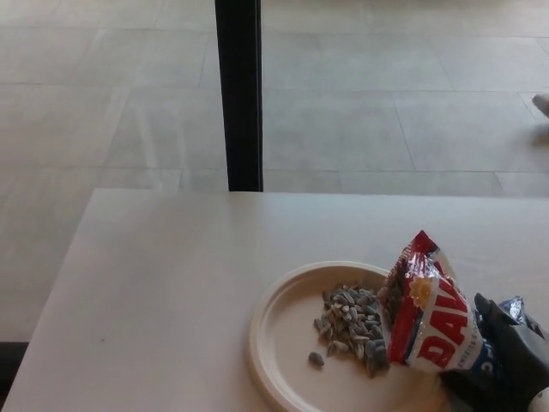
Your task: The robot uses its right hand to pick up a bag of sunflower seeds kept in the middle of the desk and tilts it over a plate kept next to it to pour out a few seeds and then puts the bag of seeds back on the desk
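While my right hand point(508, 356) sits at the lower right corner of the head view, its black fingers are closed around the base end of the sunflower seed bag point(431, 318), gripping the blue and silver bottom. My left hand is not in view.

Bag attitude: tilted, long axis running from my fingers at lower right up and leftward to the torn red mouth, which leans toward the cream plate point(276, 330). The mouth overlaps the plate's right rim; I cannot tell whether the bag rests on the rim or hangs just above it.

Seeds point(352, 318): a loose heap on the plate's right half, right beside the bag's mouth, with one stray seed lying a little apart to the lower left. I judge the pour done or nearly so.

Relation for the coming move: the bag lies up and left of my grip, so righting it means rotating the mouth up and away from the plate, then setting it on bare desk point(163, 283).

Beyond the desk's far edge: a dark vertical post point(238, 94) and pale tiled floor point(386, 112).
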Robot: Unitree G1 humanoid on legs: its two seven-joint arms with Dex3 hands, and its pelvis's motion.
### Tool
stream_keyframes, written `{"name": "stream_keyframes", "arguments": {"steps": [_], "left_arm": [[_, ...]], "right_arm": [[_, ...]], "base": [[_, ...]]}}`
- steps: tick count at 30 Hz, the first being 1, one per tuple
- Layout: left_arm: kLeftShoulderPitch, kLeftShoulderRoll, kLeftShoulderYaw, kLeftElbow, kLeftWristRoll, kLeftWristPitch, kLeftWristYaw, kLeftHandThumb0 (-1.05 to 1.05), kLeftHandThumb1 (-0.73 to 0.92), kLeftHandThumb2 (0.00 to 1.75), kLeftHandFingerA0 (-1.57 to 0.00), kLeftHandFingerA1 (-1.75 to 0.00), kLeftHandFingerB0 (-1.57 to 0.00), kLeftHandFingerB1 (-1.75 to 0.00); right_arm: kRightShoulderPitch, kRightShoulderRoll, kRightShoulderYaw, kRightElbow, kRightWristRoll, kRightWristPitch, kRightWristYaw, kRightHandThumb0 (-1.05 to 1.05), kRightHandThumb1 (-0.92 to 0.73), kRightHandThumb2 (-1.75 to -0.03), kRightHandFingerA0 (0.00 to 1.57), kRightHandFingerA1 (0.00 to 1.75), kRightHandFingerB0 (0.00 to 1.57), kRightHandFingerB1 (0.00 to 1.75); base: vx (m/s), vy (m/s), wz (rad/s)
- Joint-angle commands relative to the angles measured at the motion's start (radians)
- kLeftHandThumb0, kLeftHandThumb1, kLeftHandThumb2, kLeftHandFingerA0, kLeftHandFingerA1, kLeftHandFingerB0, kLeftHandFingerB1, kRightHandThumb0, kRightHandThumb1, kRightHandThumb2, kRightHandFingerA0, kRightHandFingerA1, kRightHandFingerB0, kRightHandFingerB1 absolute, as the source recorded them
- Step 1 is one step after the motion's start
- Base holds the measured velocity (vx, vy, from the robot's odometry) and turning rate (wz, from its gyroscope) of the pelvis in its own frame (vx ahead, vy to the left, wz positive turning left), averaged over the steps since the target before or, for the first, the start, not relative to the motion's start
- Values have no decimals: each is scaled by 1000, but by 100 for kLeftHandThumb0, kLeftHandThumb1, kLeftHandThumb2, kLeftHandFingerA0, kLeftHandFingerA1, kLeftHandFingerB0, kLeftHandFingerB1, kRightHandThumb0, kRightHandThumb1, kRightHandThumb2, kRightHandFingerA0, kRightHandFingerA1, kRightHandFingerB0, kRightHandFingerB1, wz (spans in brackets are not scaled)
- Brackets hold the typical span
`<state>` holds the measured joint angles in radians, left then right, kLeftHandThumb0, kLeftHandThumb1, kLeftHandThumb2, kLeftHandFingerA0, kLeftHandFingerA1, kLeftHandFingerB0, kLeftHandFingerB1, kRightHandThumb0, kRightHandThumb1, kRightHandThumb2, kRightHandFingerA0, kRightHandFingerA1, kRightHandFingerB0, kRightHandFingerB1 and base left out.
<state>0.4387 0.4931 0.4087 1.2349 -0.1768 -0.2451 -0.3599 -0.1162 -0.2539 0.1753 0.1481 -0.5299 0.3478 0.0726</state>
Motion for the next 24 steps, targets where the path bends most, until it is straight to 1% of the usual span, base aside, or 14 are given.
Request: {"name": "stream_keyframes", "arguments": {"steps": [1, 3, 4, 5, 6, 9, 10, 13, 14, 15, 16, 19, 21, 24], "left_arm": [[2, 2, 1, 5, -2, -17, 8, -57, 69, 73, -28, -65, -25, -56], [5, 0, 10, 5, -14, -15, -10, -59, 69, 73, -26, -65, -25, -55], [6, 0, 9, 5, -12, -17, -10, -59, 69, 73, -26, -65, -25, -55], [10, 1, 6, 2, -8, -29, -16, -61, 60, 95, -27, -65, -24, -59], [10, 0, 5, 2, -7, -28, -12, -58, 68, 74, -27, -65, -25, -56], [6, -3, 2, 3, -2, -25, 5, -58, 69, 73, -27, -64, -26, -55], [7, -4, 5, 1, -6, -23, 2, -58, 61, 92, -26, -64, -25, -58], [11, -5, 9, -8, -10, -19, 2, -58, 62, 92, -27, -64, -25, -58], [18, -5, 8, -11, -9, -19, 0, -57, 69, 73, -27, -64, -25, -55], [15, -7, 6, -5, -6, -22, 4, -56, 69, 73, -27, -64, -25, -55], [7, -5, 3, 5, -1, -18, 14, -55, 70, 74, -27, -64, -26, -55], [7, -8, 13, 6, -11, -15, 2, -55, 66, 76, -29, -66, -27, -57], [7, -12, 15, 5, -14, -2, 8, -52, 67, 75, -30, -66, -28, -57], [8, -7, -5, 12, 11, -17, 22, -55, 70, 72, -31, -64, -28, -55]], "right_arm": [[41, -60, 6, -77, 14, 89, 110, -100, -59, -73, 0, 0, 0, 0], [44, -112, -11, -166, 54, 85, 195, -99, -59, -73, 0, 0, 0, 0], [45, -120, -12, -177, 59, 86, 204, -99, -59, -73, 0, 0, 0, 0], [44, -137, -17, -200, 69, 85, 224, -104, -64, -60, 0, 0, 0, 0], [42, -149, -16, -212, 70, 84, 237, -105, -65, -61, 0, 0, 0, 0], [46, -218, -38, -316, 97, 85, 309, -105, -67, -62, 0, 0, 0, 0], [49, -224, -44, -331, 105, 90, 318, -105, -66, -62, 0, 0, 0, 0], [73, -243, -99, -401, 159, 78, 341, -105, -66, -62, 0, 0, 0, 0], [83, -252, -115, -427, 166, 85, 347, -105, -66, -62, 0, 0, 0, 0], [104, -243, -183, -474, 223, 78, 345, -105, -66, -61, 0, 0, 0, 0], [111, -237, -218, -492, 243, 78, 342, -103, -49, -83, 0, 0, 0, 0], [118, -236, -315, -523, 306, 93, 364, -104, -51, -85, 0, 0, 0, 0], [121, -245, -356, -527, 324, 84, 374, -104, -52, -85, 0, 0, 0, 0], [117, -274, -491, -530, 401, 113, 418, -100, -49, -89, 0, 0, 0, 3]], "base": [[0, 0, 0], [0, 0, 0], [0, 0, 0], [0, 0, 0], [0, 0, 0], [0, 0, 0], [0, 0, 0], [0, 0, 0], [0, 0, 0], [0, 0, 0], [0, 0, 0], [0, 0, 0], [0, 0, 0], [0, 0, 0]]}}
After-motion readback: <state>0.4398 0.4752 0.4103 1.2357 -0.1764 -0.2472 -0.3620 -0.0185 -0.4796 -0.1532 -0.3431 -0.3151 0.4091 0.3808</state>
